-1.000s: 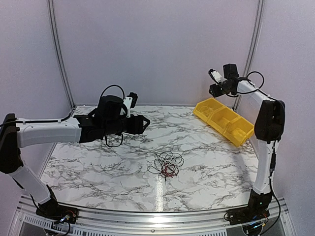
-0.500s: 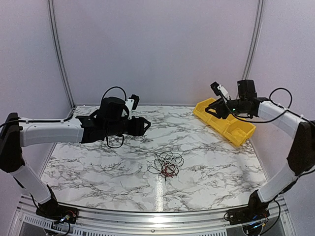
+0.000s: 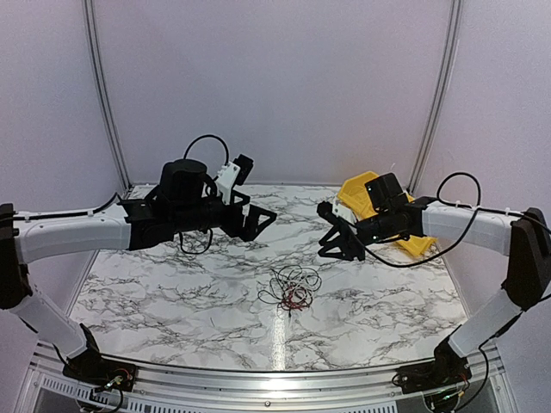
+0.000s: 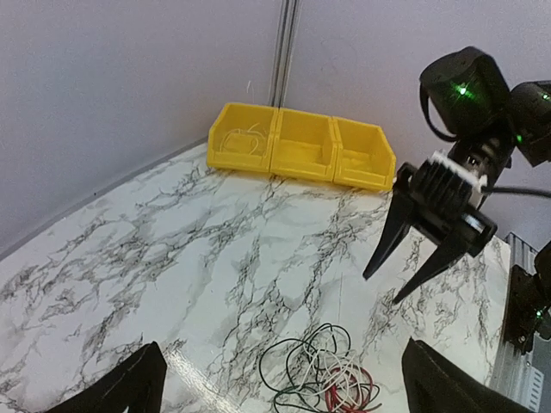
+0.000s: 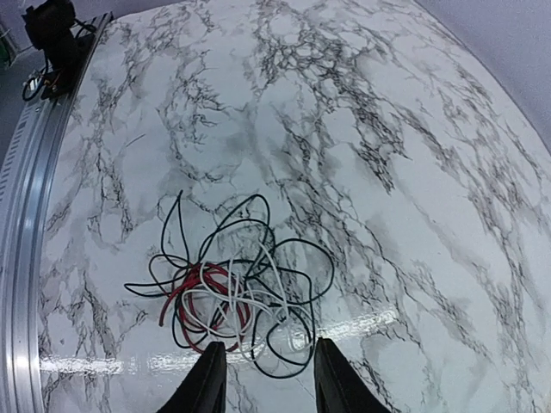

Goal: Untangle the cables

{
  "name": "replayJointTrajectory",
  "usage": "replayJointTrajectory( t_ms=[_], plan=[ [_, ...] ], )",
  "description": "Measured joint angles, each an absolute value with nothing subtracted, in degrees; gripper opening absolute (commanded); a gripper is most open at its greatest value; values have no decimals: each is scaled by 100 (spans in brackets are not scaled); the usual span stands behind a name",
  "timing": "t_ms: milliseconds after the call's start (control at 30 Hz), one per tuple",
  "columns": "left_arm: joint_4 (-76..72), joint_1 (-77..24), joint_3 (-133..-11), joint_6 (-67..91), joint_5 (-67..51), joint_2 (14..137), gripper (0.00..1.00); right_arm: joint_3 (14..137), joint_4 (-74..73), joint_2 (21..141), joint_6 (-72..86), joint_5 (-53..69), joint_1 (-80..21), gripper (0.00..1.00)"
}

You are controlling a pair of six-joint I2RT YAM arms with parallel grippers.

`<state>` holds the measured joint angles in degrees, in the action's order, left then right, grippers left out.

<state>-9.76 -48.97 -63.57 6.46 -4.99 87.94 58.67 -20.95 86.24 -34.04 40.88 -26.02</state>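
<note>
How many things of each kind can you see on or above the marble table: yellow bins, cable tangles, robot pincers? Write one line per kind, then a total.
yellow bins: 3
tangle of cables: 1
pincers, the left pincer and the right pincer: 2
Total: 6

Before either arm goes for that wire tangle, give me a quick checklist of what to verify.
1. The cables lie in one pile on the marble table: ok.
2. The left gripper is open and empty: ok.
3. The right gripper is open and empty: ok.
4. Both grippers are clear of the cables and of each other: ok.
5. Strands separated: not ok.
6. Which strand end is free: cannot tell.
</note>
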Motion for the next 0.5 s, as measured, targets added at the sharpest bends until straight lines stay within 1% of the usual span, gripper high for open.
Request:
replayJointTrajectory(
  t_ms=[133, 200, 267, 400, 500],
  plan=[
    [-1009, -4967, -6359, 340, -287, 8217, 99, 6066, -2311, 8790, -3686, 3918, -3028, 35],
    [-1087, -5009, -6359, 298, 279, 7944, 99, 6401, -2471, 9011, -3780, 3844, -3089, 35],
    [-1186, -5030, -6359, 438, 1120, 7843, 99, 6803, -2593, 9251, -3835, 3780, -3098, 35],
    [-1192, -4943, -6202, 1022, 2475, 7968, 99, 7638, -2912, 9668, -3907, 3520, -3251, 30],
    [-1129, -4869, -5806, 1461, 2794, 8136, 99, 8051, -3083, 9852, -3972, 3293, -3588, 31]
  ],
)
